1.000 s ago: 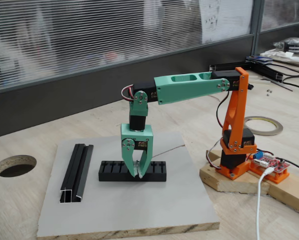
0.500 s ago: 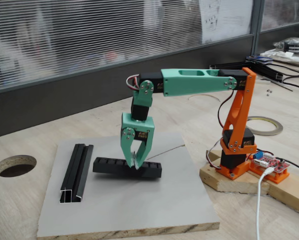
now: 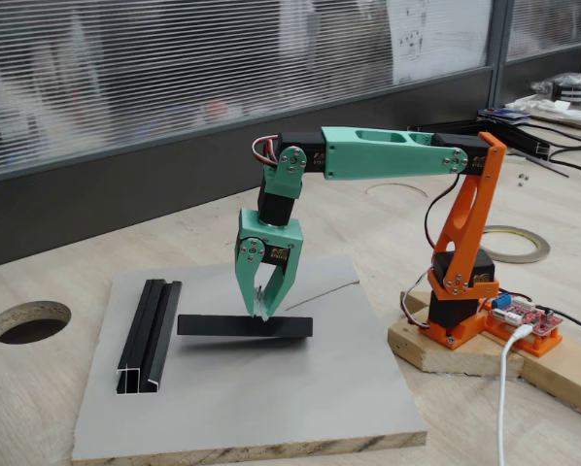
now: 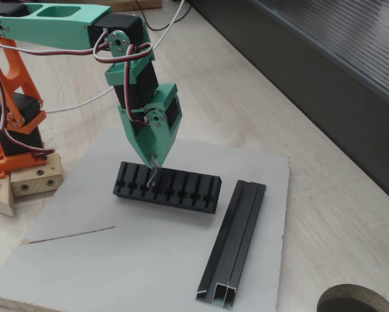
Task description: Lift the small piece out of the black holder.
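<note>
Landmark for all places: the long low black rectangular slotted holder (image 4: 166, 187), hanging tilted from the gripper over the grey flat board (image 3: 271, 388) that sits on the pale wooden counter (image 3: 57, 282).

Gripper: the mint-green two-finger gripper (image 4: 153, 167) points almost straight down, tips meeting directly above the holder's slotted top, toward the end nearer the orange arm base (image 3: 458, 291). The fingers look pinched together on the small whitish thin sliver (image 4: 152, 177); the sliver hangs from the tips and its lower end reaches the level of the holder's top. Whether that lower end is free of the slot or just inside it cannot be told from either fixed view.

Key relation: the sliver's long axis is near vertical, crosswise to the holder's long axis, which is tipped, raised off the board. The sliver lies straight below the gripper (image 3: 262, 309), so the way out of the slot is straight up.

Holder attitude: in a fixed view the holder (image 3: 244, 326) shows as a thin dark slab with no slots visible. It is tipped and lifted with the sliver.

Judgement: the extraction is in hand, not confirmed complete. A further vertical rise is called for; the holder is coming up too.

Beside the holder, away from the arm base: a black metal channel rail (image 4: 233, 240), apart from it.
</note>
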`<act>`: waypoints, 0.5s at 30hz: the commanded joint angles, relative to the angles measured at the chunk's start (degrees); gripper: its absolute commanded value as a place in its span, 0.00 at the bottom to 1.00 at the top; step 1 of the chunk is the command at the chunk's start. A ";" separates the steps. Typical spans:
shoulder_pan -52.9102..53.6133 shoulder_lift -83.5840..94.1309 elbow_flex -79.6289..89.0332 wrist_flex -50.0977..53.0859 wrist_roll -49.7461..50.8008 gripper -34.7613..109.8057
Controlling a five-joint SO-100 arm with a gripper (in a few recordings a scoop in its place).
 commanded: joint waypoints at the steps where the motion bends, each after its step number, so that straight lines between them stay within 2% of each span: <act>1: -0.79 2.99 -0.44 0.88 0.26 0.27; 15: -0.79 3.16 -1.23 0.26 0.26 0.27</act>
